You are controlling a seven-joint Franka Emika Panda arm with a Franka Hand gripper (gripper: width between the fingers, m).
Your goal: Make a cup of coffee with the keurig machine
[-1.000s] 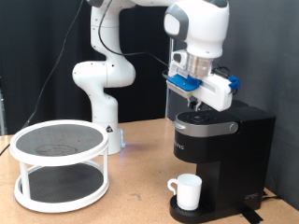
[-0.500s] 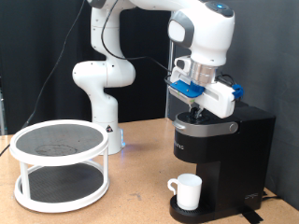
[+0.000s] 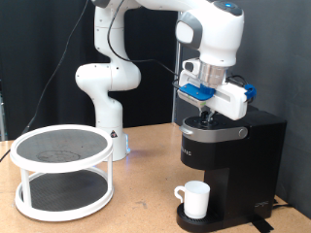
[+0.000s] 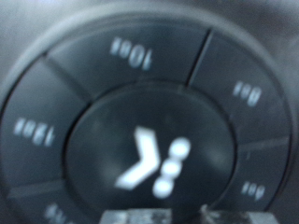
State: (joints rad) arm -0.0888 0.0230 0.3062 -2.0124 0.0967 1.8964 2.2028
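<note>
The black keurig machine (image 3: 228, 155) stands at the exterior view's right with its lid down. The white cup (image 3: 194, 199) sits on its round drip base, handle toward the exterior view's left. My gripper (image 3: 205, 115) points down onto the machine's top panel, fingertips at or touching it. The wrist view is filled by the round button panel (image 4: 149, 140), with a glowing central K button (image 4: 149, 163) and size labels around it. My fingertips (image 4: 135, 217) show only as blurred edges at the frame's border.
A white two-tier round rack (image 3: 61, 170) stands on the wooden table (image 3: 136, 209) at the exterior view's left. The robot's white base (image 3: 102, 97) is behind it. A black curtain backs the scene.
The hand has shifted slightly toward the exterior view's right and tilted over the machine's top between one second ago and now. The cup and machine have not moved.
</note>
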